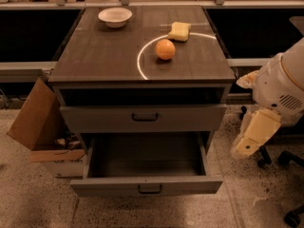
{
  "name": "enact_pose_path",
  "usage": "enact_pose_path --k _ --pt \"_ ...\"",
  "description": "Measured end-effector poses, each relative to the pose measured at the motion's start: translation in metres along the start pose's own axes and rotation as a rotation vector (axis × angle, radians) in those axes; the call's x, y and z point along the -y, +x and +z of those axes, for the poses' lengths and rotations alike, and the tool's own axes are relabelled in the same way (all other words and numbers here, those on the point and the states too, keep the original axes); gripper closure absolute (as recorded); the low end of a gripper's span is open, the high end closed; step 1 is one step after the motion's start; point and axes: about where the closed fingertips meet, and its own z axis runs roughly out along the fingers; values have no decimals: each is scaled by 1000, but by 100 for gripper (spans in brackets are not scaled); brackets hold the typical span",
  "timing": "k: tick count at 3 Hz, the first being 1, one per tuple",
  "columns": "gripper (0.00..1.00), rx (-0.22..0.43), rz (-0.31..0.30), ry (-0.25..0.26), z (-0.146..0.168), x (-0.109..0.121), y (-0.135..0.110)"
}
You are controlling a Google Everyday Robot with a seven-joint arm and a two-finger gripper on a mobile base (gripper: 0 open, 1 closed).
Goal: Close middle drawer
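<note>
The grey cabinet [142, 63] shows two drawer fronts. The upper one [114, 119] stands slightly out. The middle drawer [109, 186] below it is pulled far out, its deep box [147, 158] empty, with a small dark handle [149, 189] at the centre of its flat front. The lowest drawer is hidden beneath it. My arm [282, 82] is right of the cabinet, apart from it. My gripper [245, 146] hangs at the arm's cream end, higher than the cabinet top and not touching the open drawer.
A white bowl [115, 16], an orange [165, 49] and a yellow sponge [179, 31] lie on the cabinet top. An open cardboard box [35, 122] leans against the cabinet's left side. Office chair wheels [285, 158] stand on the floor at right.
</note>
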Motion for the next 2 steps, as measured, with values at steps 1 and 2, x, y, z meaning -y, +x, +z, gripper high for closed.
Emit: enact_pose_path --k 1,2 --pt "0 -10 -4 -11 10 -1 3" --pt "0 -27 -20 -78 61 -8 22"
